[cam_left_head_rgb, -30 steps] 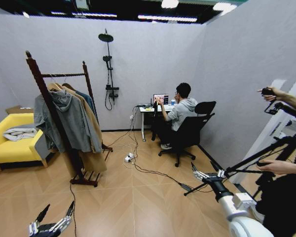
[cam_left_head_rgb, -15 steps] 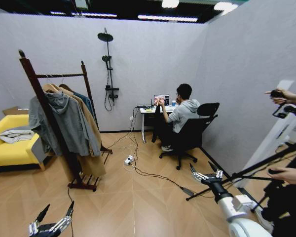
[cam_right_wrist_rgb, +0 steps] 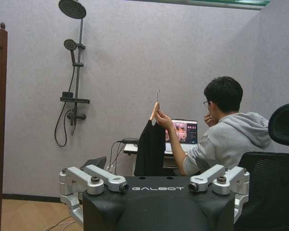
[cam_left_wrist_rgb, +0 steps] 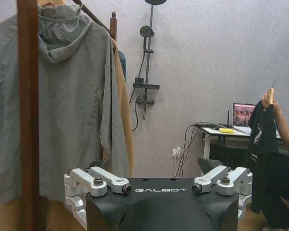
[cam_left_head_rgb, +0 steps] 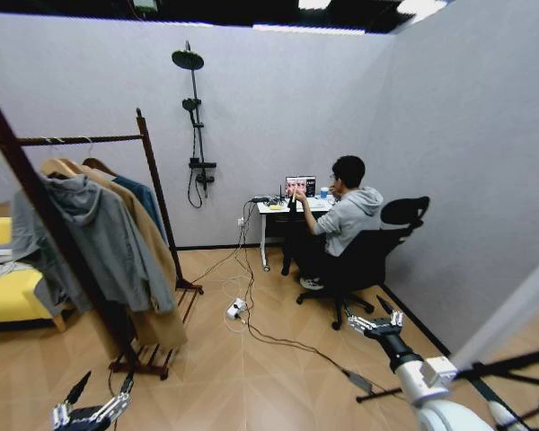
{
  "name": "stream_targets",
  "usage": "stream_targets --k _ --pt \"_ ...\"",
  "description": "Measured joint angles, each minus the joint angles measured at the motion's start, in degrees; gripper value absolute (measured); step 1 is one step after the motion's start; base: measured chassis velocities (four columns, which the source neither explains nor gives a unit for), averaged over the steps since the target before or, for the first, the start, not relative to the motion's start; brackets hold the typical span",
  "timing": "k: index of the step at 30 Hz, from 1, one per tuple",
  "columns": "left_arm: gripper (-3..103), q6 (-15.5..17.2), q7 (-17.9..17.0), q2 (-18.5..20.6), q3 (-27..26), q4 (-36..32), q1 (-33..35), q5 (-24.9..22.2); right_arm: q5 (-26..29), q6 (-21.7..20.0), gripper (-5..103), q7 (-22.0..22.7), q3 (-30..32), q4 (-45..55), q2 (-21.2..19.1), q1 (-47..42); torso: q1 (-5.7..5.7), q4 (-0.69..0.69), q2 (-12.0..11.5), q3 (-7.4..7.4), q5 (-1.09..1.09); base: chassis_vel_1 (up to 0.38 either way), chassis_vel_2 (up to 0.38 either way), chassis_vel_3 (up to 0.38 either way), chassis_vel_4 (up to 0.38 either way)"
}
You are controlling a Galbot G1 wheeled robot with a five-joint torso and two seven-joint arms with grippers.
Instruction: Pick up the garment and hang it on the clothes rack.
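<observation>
Both tools spread wide and empty: left tool [cam_left_head_rgb: 94, 409] low near-left, right tool [cam_left_head_rgb: 371, 321] near-right. Garment [cam_right_wrist_rgb: 151, 147], soft, light, held up at far table; take its hanger [cam_right_wrist_rgb: 154, 111].

White-printed black garment [cam_right_wrist_rgb: 151, 148], red-brown clothes rack [cam_left_head_rgb: 150, 162], grey hoodie [cam_left_wrist_rgb: 62, 96], seemingly tan coat [cam_left_head_rgb: 153, 260].

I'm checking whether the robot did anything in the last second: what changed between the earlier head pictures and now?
Only the view shifted: the whole head picture spread outward, so the camera moved forward. Left gripper and right gripper stay open, empty and low as before. The garment is held up by the seated person's hand. The clothes rack has not moved.
</observation>
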Motion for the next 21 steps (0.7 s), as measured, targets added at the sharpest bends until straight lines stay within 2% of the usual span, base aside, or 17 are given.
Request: stream_targets --k 3,6,8,13,14,17,19,21 --pt "100 0.0 0.0 0.0 0.0 0.0 0.0 0.0 0.0 0.2 100 0.0 0.1 -0.4 0.1 0.0 0.01 0.01 0.0 0.01 0.05 -0.376 0.364 0.360 -0.359" --pt "100 0.0 0.0 0.0 0.0 0.0 0.0 0.0 0.0 0.6 100 0.0 0.2 -1.0 0.1 0.0 -0.01 0.00 0.0 -0.01 -0.02 -0.355 0.360 0.367 -0.360" --pt "100 0.0 0.0 0.0 0.0 0.0 0.0 0.0 0.0 0.8 100 -0.1 0.2 -1.3 0.0 0.1 0.00 0.01 0.0 0.00 0.06 -0.337 0.359 0.324 -0.381" --pt "100 0.0 0.0 0.0 0.0 0.0 0.0 0.0 0.0 0.9 100 -0.1 0.2 -1.8 -0.1 0.6 -0.03 0.01 0.0 -0.01 -0.01 -0.338 0.352 0.331 -0.351" --pt "100 0.0 0.0 0.0 0.0 0.0 0.0 0.0 0.0 0.9 100 -0.1 0.2 -1.9 -0.1 0.8 0.00 0.01 0.0 0.01 0.06 -0.341 0.372 0.342 -0.327" --pt "100 0.0 0.0 0.0 0.0 0.0 0.0 0.0 0.0 0.8 100 0.0 0.2 -2.0 -0.3 0.9 -0.02 -0.01 0.0 -0.02 -0.04 -0.373 0.344 0.366 -0.351" --pt "100 0.0 0.0 0.0 0.0 0.0 0.0 0.0 0.0 0.8 100 0.0 0.2 -2.1 -0.4 1.0 0.00 0.02 0.0 0.01 0.06 -0.359 0.357 0.353 -0.348" --pt "100 0.0 0.0 0.0 0.0 0.0 0.0 0.0 -0.1 0.8 100 0.1 0.2 -2.2 -0.3 0.9 -0.01 0.00 0.0 -0.01 -0.07 -0.346 0.367 0.359 -0.346"
